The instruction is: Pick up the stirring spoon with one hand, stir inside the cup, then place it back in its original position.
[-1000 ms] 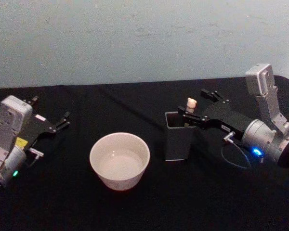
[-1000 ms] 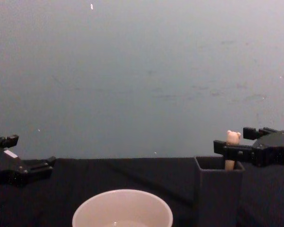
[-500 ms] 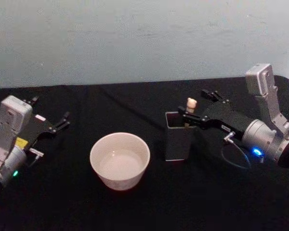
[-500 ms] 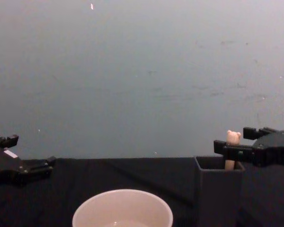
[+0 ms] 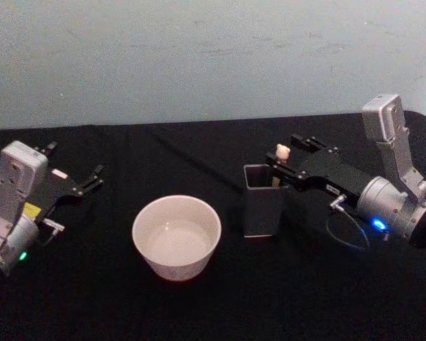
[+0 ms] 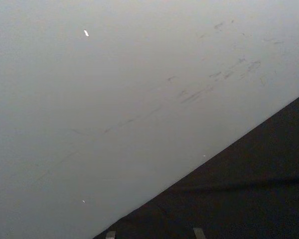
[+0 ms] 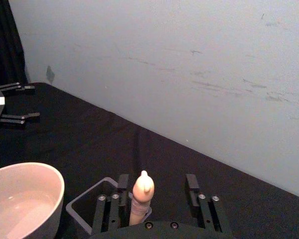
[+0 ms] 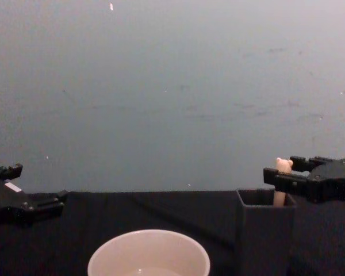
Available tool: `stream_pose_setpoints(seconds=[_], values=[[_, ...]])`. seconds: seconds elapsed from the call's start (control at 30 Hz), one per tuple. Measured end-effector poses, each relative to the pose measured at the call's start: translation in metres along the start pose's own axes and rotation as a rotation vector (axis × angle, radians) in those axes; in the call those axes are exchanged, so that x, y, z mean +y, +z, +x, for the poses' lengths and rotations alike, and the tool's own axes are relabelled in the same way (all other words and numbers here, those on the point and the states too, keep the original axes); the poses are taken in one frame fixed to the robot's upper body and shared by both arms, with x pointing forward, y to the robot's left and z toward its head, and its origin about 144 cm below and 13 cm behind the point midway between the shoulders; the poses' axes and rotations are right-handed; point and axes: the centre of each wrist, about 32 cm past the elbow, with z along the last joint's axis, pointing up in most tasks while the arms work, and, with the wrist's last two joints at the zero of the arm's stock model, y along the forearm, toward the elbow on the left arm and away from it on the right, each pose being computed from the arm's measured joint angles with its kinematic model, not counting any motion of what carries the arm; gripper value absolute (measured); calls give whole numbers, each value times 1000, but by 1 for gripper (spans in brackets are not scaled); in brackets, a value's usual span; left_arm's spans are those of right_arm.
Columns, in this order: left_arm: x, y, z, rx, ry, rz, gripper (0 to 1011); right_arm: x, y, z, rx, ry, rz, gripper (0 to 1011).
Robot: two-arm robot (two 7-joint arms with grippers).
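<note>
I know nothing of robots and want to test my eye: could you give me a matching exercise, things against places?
Things:
1. wide cream-white round cup
2. dark grey square holder
3. beige bear-topped spoon
4. left pincer

Places:
A. in the holder, inside the open right pincer
B. open, parked at the left of the black table
C. just right of the cup
D. centre, between both arms

Pairs: 1-D, 2-C, 3-A, 4-B.

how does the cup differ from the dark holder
The cup is round, wide and cream-white; the holder is square, narrow and dark grey. The cup is lower, the holder taller. The cup has no spoon in it; the holder has the stirring spoon, with the open right gripper around its handle. Both stand upright on the black table. The left gripper idles left of the cup.
</note>
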Motion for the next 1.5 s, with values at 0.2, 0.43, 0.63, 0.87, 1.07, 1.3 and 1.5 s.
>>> stream_pose_setpoints(seconds=[0.2,0.43,0.63,0.87,1.07,1.3,1.5], values=[[0,0,0,0,0,0,1001,0,0,0,0,0,0,544],[0,0,0,0,0,0,1002,0,0,0,0,0,1,329],[0,0,0,0,0,0,1002,0,0,0,0,0,1,224],[0,0,0,0,0,0,1001,0,0,0,0,0,1,224],[0,0,0,0,0,0,1001,0,0,0,0,0,1,224],[0,0,0,0,0,0,1001,-2,2,0,14,21,6,224],[0,0,0,0,0,0,1001,-4,6,0,35,32,16,224]])
